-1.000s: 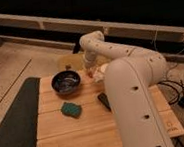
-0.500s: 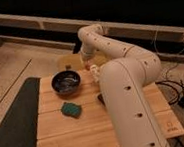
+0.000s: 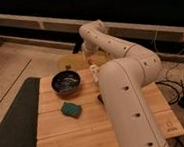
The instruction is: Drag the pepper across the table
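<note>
Camera view shows the white arm (image 3: 124, 84) bending over the far edge of the light wooden table (image 3: 58, 135), its gripper (image 3: 90, 63) well above the table, beyond and to the right of the dark bowl (image 3: 66, 82); whether it is parted or has hold of anything, I cannot tell. A small orange-red bit just right of the bowl, at the arm's edge, may be the pepper (image 3: 92, 68), mostly hidden. Nearer than the bowl lies a green sponge (image 3: 70, 109), and a dark grey mat (image 3: 13, 123) lies left of the table.

dark bowl (image 3: 66, 82), teal sponge (image 3: 70, 109)
</note>
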